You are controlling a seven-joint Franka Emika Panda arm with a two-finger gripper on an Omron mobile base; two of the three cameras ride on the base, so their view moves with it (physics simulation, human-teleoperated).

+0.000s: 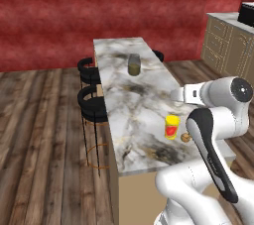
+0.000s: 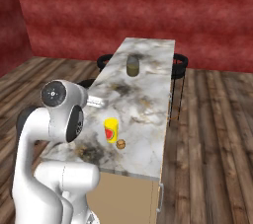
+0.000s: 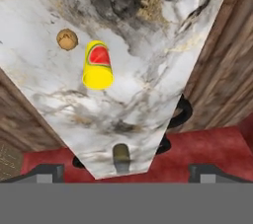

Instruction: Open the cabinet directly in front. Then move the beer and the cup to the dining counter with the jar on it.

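With the jaws spread wide and empty above the bench (image 1: 144,95), where the cup (image 1: 171,126) stands, we should next fetch the beer.

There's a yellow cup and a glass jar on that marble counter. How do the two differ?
The cup is opaque bright yellow with a red mark on its side; the jar is clear glass with olive-brown contents. The cup has no lid, while the jar has a grey one. The cup stands near the robot's end of the dining counter, beside a small brown ball; the jar stands alone towards the far end. Both are upright and similar in size.
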